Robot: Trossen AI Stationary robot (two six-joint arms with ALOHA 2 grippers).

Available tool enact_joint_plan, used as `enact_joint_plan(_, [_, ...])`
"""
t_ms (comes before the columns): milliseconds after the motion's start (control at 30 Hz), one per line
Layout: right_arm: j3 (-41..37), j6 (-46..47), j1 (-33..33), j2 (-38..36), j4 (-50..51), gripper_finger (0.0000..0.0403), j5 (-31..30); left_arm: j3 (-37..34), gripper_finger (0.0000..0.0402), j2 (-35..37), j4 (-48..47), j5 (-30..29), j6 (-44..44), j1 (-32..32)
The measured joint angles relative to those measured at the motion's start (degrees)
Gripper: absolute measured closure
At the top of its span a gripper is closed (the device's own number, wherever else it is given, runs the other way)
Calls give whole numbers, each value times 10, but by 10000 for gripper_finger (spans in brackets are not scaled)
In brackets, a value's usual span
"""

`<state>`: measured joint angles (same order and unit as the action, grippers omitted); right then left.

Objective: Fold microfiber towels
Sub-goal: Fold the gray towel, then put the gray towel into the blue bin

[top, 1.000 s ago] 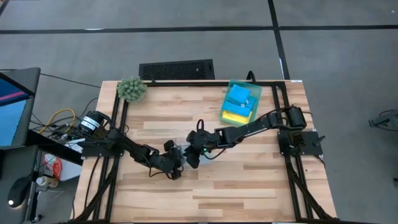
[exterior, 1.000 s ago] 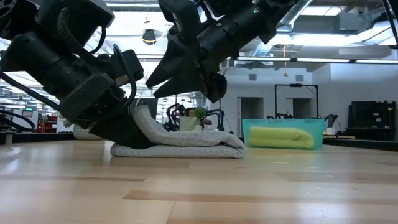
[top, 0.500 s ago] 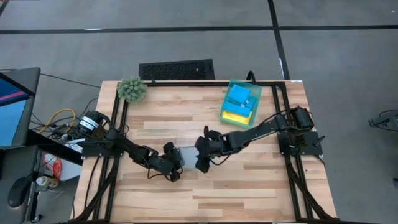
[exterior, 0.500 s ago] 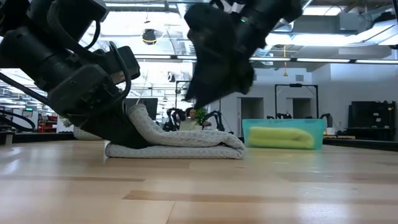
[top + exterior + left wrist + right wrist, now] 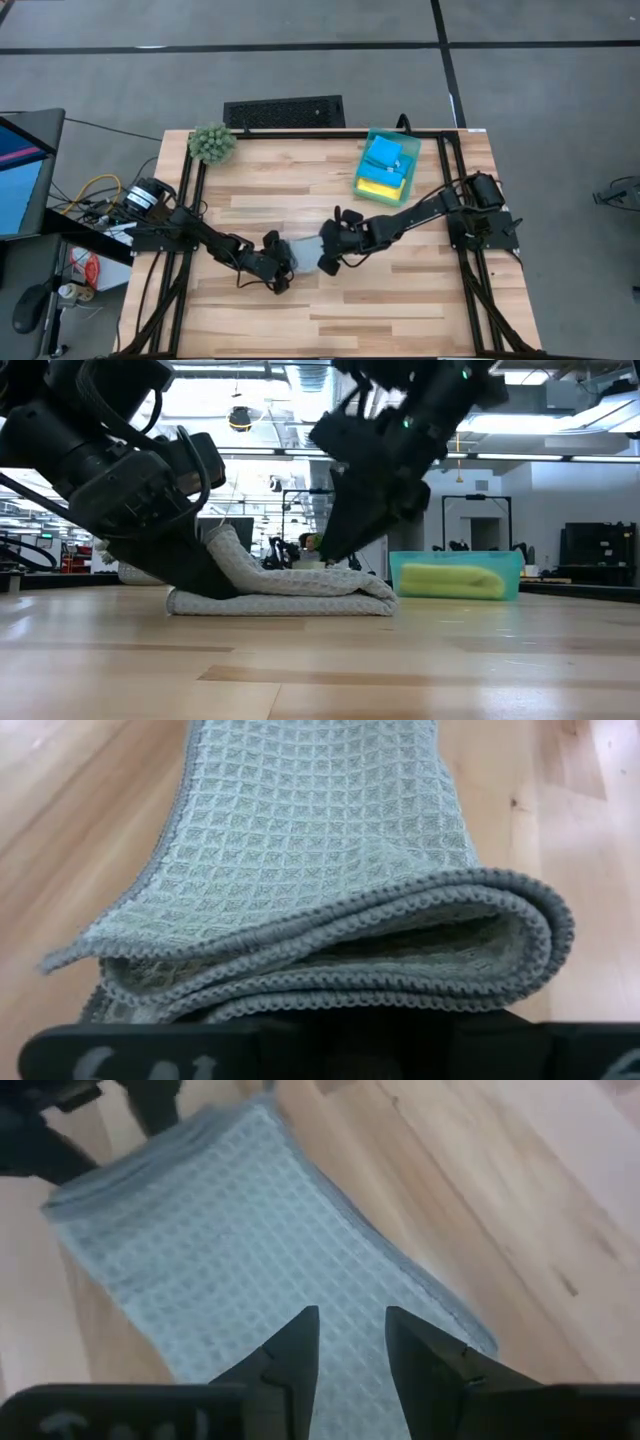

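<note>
Wooden table (image 5: 400,290) planks carry the grey towel (image 5: 290,590), folded at mid-table, one end clamped in the left claw (image 5: 281,278). The right claw (image 5: 352,1342), lifted a second ago, is now lower but still above the fold, narrowly parted, not touching it.

I see the wooden table (image 5: 400,300) carrying a folded grey towel (image 5: 303,252), a green bin (image 5: 372,135) far right, a fuzzy plant (image 5: 211,143) far left.
</note>
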<state>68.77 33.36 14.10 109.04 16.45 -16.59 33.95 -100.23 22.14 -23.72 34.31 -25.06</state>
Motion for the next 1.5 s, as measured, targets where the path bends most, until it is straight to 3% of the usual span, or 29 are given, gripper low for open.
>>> enact_joint_plan(400, [-78, 15, -5, 0, -123, 264, 11, 0, 319, 61, -33, 31, 16, 4])
enact_joint_plan(567, [-81, -1, -8, 0, -139, 263, 11, 0, 319, 135, -150, 79, 54, 3])
enact_joint_plan(733, [-81, -17, -8, 0, -149, 262, 9, 0, 319, 210, -281, 79, 98, 4])
enact_joint_plan(867, [-81, -50, -8, -15, -150, 262, 11, 0, 319, 271, -315, 45, 121, -6])
enact_joint_plan(967, [-80, -102, -9, -38, -156, 263, 17, 0, 319, 298, -221, -52, 78, -35])
enact_joint_plan(1067, [-80, -158, -25, -55, -156, 262, 79, 1, 319, 277, -81, -103, -19, -55])
enact_joint_plan(1200, [-80, -193, -60, -63, -152, 249, 170, 1, 323, 188, 17, -67, -61, -45])
enact_joint_plan(1367, [-80, -242, -76, -53, -164, 232, 184, 0, 346, 76, 45, -24, -6, -36])
enact_joint_plan(1500, [-79, -293, -79, -40, -189, 227, 184, 0, 368, 31, 30, -2, 43, -39])
